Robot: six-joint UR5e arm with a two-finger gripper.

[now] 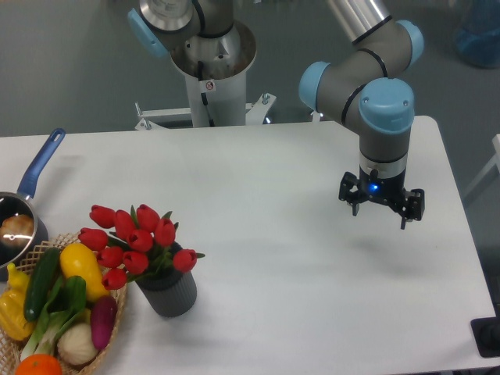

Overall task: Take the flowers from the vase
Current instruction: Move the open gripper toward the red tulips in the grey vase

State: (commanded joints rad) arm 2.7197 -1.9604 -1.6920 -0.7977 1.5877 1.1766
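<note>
Hovering over bare surface (297, 258) at right, gripper (382, 209) well apart from flowers (134, 238). Fingers spread, released, holding nothing. Flowers upright in vase (169, 291) at front left, just beside wicker basket (117, 312) of vegetables, saucepan (19, 226) behind. Likely risks: crushing buds if grabbed from top, tipping vase if pulled sideways, snagging basket on approach. Needs low stalk grip, straight lift.
</note>
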